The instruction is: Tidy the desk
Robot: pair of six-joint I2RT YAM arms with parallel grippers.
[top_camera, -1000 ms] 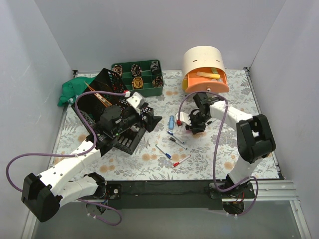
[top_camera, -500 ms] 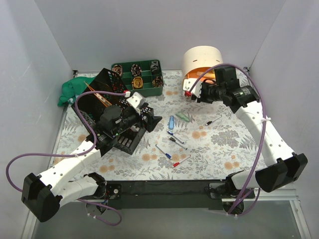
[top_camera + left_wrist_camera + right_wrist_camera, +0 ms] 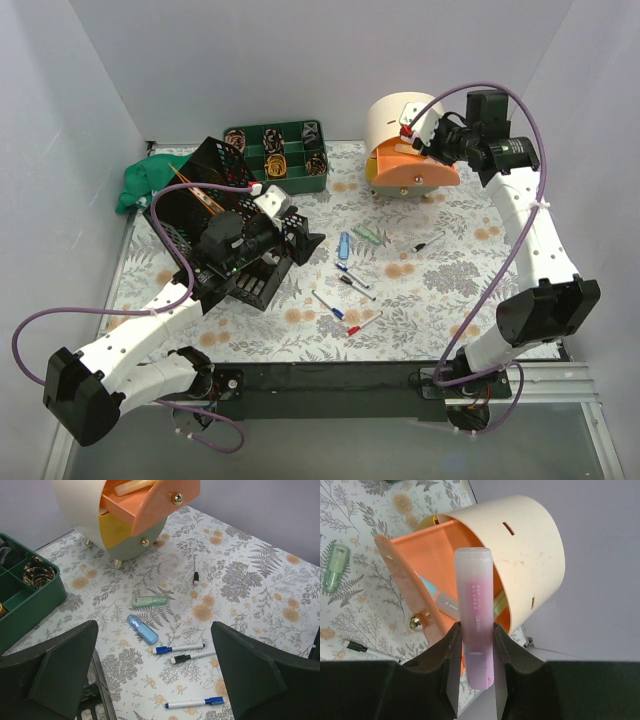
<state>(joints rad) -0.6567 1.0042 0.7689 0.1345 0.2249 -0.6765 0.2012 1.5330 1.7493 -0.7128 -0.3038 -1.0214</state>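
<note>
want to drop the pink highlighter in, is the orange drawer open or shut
Open: the orange drawer is pulled out of the cream round organizer, its inside showing.

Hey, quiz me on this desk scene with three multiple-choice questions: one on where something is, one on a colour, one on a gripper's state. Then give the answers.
1. Where is the pink translucent plastic highlighter?
A. lying flat on the tabletop
B. in the right gripper, above the open drawer
C. in a green tray

2. What colour is the open drawer of the cream round plastic organiser?
A. orange
B. blue
C. black

3. How is the left gripper?
A. shut on a marker
B. shut on nothing
C. wide open, holding nothing

Answers:
1 B: the right wrist view shows the gripper clamping its barrel over the drawer.
2 A: its front panel and inside are orange.
3 C: its jaws stand far apart, gripping nothing.
</note>
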